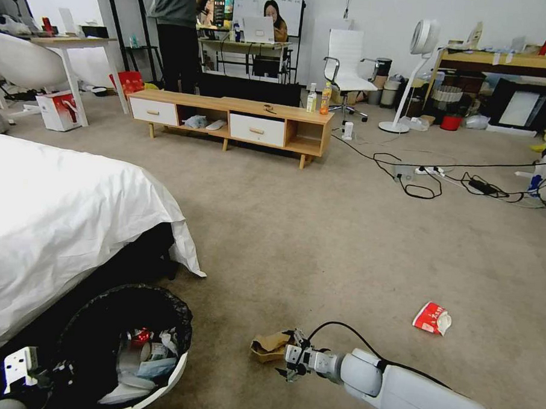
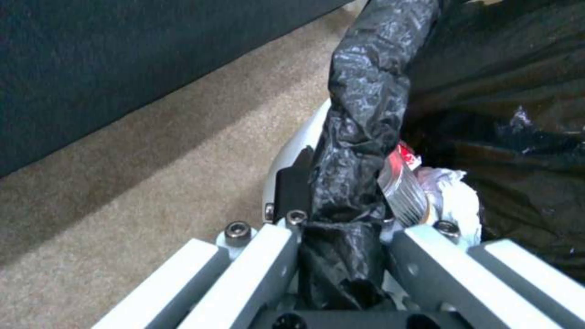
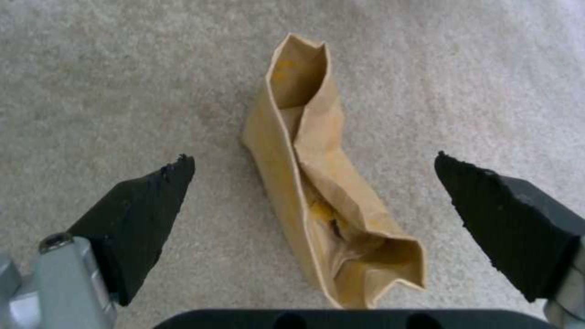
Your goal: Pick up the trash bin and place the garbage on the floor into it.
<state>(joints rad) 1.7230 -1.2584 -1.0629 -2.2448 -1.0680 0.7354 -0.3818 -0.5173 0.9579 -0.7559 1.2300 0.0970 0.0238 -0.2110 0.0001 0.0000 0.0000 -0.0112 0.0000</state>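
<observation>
Carpet [image 1: 320, 230] lies under the right gripper [image 3: 314, 183], wide open astride the cardboard tray [image 3: 317, 183], while the left gripper [image 2: 341, 228] seemingly pinches the trash bin [image 2: 359, 114] rim.

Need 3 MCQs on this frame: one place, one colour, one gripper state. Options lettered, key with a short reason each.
1. Where does the brown cardboard tray lie?
A. on the carpet between the right gripper's fingers
B. inside the trash bin
C. on the bed

2. What colour is the packet lying on the carpet beyond the right arm?
A. blue
B. red and white
C. green

3. What is the left gripper doing?
A. hanging open above the floor
B. shut on the trash bin at its bag-covered rim
C. holding a bottle

Key:
1 A: in the right wrist view the tray lies flat on the carpet, with the right gripper open and a black fingertip on either side.
2 B: the head view shows red wrapping with white.
3 B: in the left wrist view the black bag and rim are clamped between the fingers.
</observation>
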